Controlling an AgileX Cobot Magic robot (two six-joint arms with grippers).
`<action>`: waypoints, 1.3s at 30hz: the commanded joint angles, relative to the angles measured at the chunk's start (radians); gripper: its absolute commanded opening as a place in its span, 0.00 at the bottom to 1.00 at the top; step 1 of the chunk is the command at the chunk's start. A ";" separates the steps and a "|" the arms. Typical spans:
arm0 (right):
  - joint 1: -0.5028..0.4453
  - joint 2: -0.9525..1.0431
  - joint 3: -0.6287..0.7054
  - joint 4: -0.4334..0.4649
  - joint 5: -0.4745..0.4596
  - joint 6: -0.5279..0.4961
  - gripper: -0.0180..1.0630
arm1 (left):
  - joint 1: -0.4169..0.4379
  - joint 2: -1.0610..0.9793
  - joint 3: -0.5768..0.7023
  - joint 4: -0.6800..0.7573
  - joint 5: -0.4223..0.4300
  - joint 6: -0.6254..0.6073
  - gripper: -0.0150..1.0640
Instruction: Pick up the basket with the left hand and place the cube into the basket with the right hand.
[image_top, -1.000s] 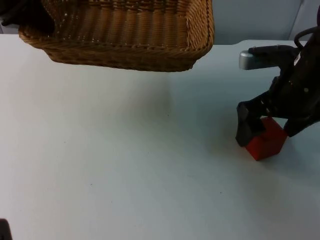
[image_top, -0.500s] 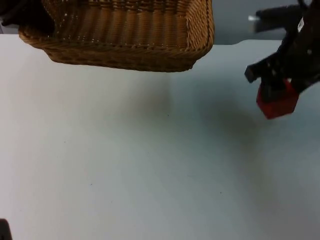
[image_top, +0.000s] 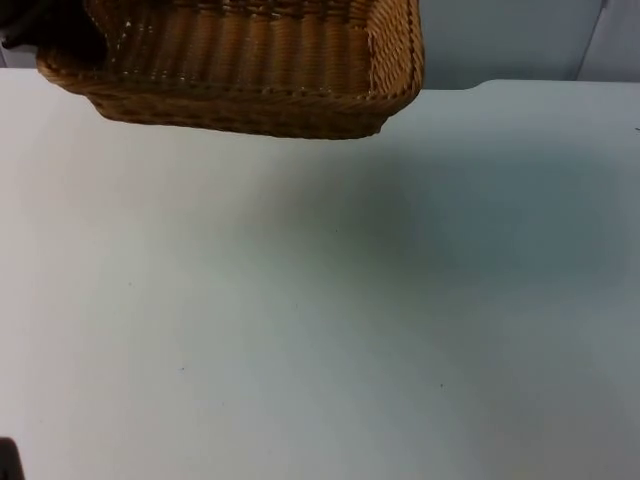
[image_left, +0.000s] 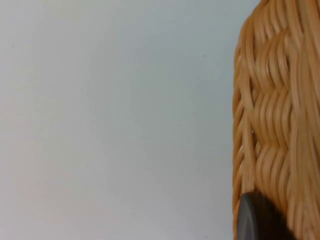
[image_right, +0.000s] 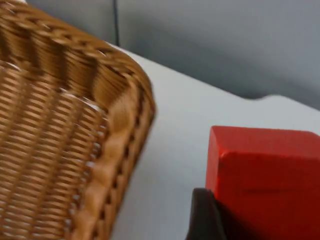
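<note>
The wicker basket (image_top: 250, 70) hangs lifted above the white table (image_top: 320, 330), casting a soft shadow on the top beneath it; the left gripper (image_left: 257, 220) holds it by the woven side wall, a black fingertip pressed against the weave, so the jaws stand clamped on the wall. Beside the basket's corner, and outside its rim, the red cube (image_right: 265, 180) is carried clear of the table by the right gripper (image_right: 220, 220); a black finger lies against the cube's face, so the jaws are clamped on it.

The cube looks rigid, smooth-faced and probably light; flat opposite faces suit a two-finger pinch, though smooth sides may slip under a loose grip. The basket seems light and stiff with a little give; held at one wall it may tilt when the cube lands inside; a low release over the basket's woven floor (image_right: 40, 150) would be gentlest.
</note>
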 joint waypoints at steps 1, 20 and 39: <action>0.019 -0.004 -0.035 0.065 -0.021 -0.033 0.01 | -0.003 -0.020 0.001 -0.040 -0.023 -0.006 0.01; 0.059 0.228 -0.050 0.641 -0.058 -0.359 0.01 | -0.003 -0.020 0.001 -0.027 -0.032 -0.006 0.01; 0.070 0.219 -0.050 0.611 -0.124 -0.401 0.92 | -0.003 -0.020 0.001 -0.019 -0.038 -0.006 0.01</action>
